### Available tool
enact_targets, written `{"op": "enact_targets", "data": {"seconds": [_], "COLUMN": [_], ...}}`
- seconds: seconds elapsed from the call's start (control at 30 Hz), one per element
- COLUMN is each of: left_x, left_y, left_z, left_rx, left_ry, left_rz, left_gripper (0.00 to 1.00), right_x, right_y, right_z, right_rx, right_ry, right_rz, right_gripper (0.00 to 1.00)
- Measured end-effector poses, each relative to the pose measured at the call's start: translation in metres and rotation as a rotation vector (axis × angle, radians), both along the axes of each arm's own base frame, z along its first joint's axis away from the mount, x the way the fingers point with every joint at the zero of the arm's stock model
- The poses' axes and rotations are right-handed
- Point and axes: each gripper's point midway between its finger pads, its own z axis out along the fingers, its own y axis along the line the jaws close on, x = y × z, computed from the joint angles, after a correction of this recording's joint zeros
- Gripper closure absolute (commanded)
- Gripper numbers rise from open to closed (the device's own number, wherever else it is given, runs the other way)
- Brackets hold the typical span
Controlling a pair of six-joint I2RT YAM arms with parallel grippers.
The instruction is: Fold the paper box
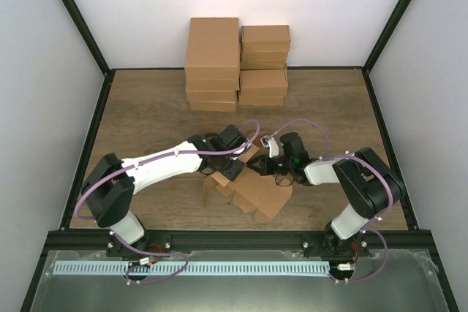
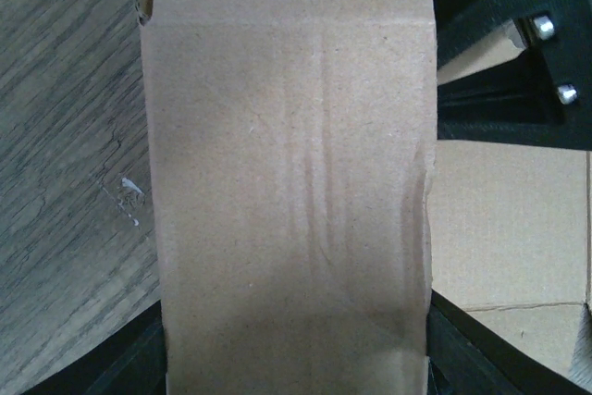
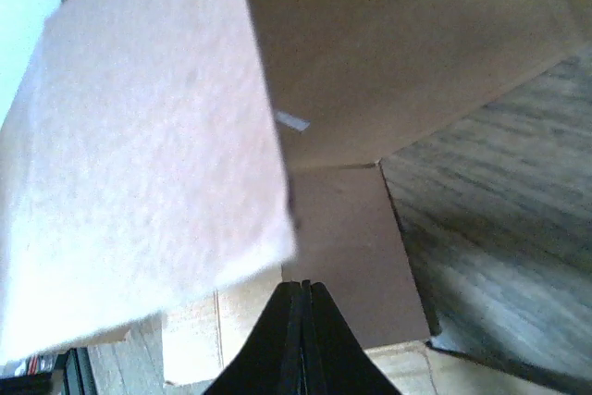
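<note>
I am in the middle of the folding. The paper box (image 1: 256,195) is not closed yet. It lies half open on the table (image 1: 146,122), directly under and between my two claws, with some flaps flat and some standing up.

My left claw (image 1: 232,169) has its jaws apart, and one long panel (image 2: 287,201) of the box fills the whole gap between them. My fingers (image 2: 462,358) show just at its two edges. I cannot tell if they really squeeze the panel or only stand beside it.

My right claw (image 3: 301,339) is clenched, finger against finger, and I see nothing held between them. Its tip points to a flat part of the cardboard just in front of it. A raised flap (image 3: 148,182) hangs above it and to its left, very close to the camera.

I judge that the step in hand is to bring the walls upright: the left claw steadies one wall while the right one works as a pusher. The next move, I think, calls for the closed right claw to press the raised flap over along its crease. The left claw must keep its panel from sliding, because such thin cardboard bends easily in the wrong place.
</note>
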Motion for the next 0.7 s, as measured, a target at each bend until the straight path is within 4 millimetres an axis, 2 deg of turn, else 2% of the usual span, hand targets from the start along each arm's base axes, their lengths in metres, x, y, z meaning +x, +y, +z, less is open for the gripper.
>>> {"op": "enact_targets", "data": {"seconds": [0.4,0.7], "left_x": [-0.001,-0.001], "left_y": [0.000,-0.001], "left_z": [-0.001,-0.001], "left_rx": [-0.001,-0.002], "left_ry": [0.001,0.002], "left_rz": [-0.003,-0.001], "left_gripper": [0.38,0.38], "right_x": [-0.020,-0.014], "right_y": [0.001,-0.003], "right_z": [-0.005,0.015], "right_rx": [0.014,0.012], "right_ry": [0.025,-0.043], "right_rz": [0.054,0.016], "right_gripper": [0.99,0.99]}}
